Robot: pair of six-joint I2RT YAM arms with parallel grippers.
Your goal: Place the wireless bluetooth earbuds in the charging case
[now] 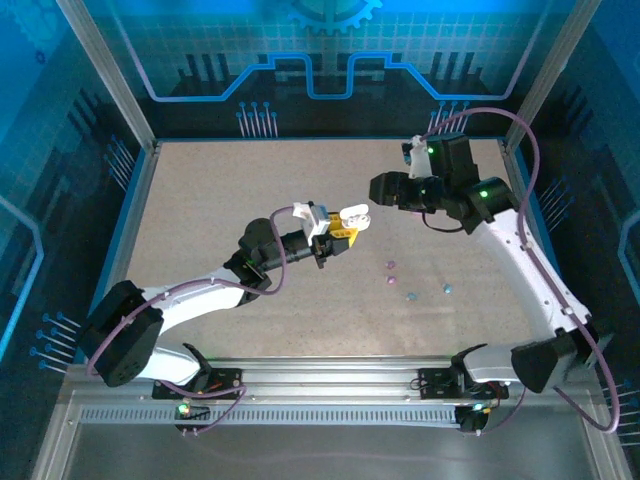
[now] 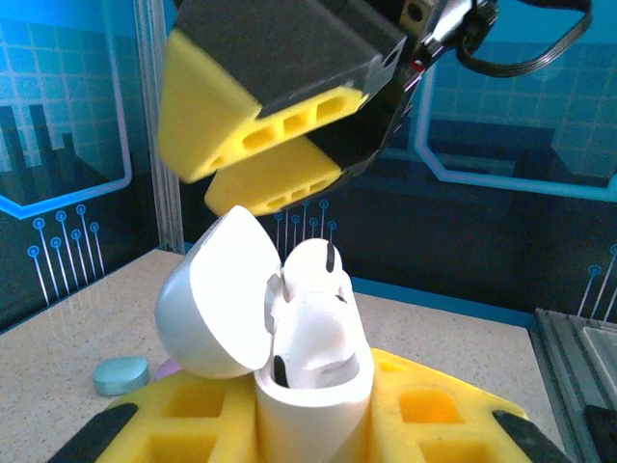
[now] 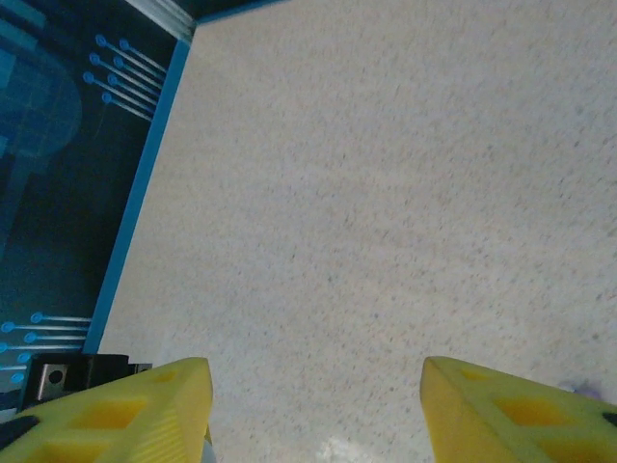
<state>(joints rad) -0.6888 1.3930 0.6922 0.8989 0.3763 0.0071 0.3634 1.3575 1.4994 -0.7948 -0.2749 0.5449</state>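
My left gripper (image 1: 340, 235) is shut on a white charging case (image 2: 313, 386), which it holds upright between its yellow fingers (image 2: 434, 405) above the middle of the table. The case's lid (image 2: 217, 294) is swung open to the back. Two white earbuds (image 2: 313, 275) sit in the case, one standing higher than the other. My right gripper (image 2: 198, 178) hovers behind and to the right of the case; in its own wrist view this gripper (image 3: 316, 405) is open with only bare table between the fingers. On the table lie two pink earbuds (image 1: 391, 265) and two blue ones (image 1: 410, 296).
A flat teal piece (image 2: 120, 374) lies on the table just behind the held case, with something pinkish (image 2: 169, 367) beside it. The speckled table (image 1: 220, 200) is bounded by blue walls and a metal rail (image 1: 320, 375) at the near edge.
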